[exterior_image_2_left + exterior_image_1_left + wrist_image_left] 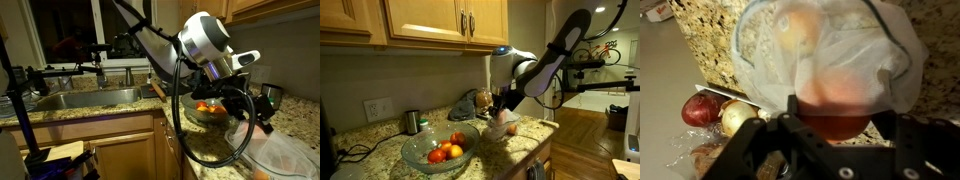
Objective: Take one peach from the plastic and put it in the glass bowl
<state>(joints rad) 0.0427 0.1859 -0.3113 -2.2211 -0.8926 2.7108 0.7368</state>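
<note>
Wrist view: the pincer comes in from the bottom edge, with 2 dark fingers either side of an orange-red peach. Jaws are part-way closed and pressed on the fruit's flanks, so I log the pincer as clenched on the peach. The peach sits at the mouth of the plastic. Its upper part is hazed by the whitish film; its lower part shows plain colour. A 2nd, paler fruit lies deeper in the bag, fully behind film. The bag rests on the speckled granite table. At lower left, 1 dark red round item and 1 yellowish one lie touching each other. They are a red onion and a yellow onion, but I cannot tell what they lie on.

Exterior views: in an exterior view the pincer points down onto the plastic near the table's outer corner, with the arm entering from the right of frame. The glass bowl stands on the table near the bag, with several orange-red fruits inside. A steel cup stands upright behind the bowl, near the wall. In an exterior view the sink lies well apart from the work spot. There the glass bowl shows behind the pincer, the fruit in it visible as orange patches
</note>
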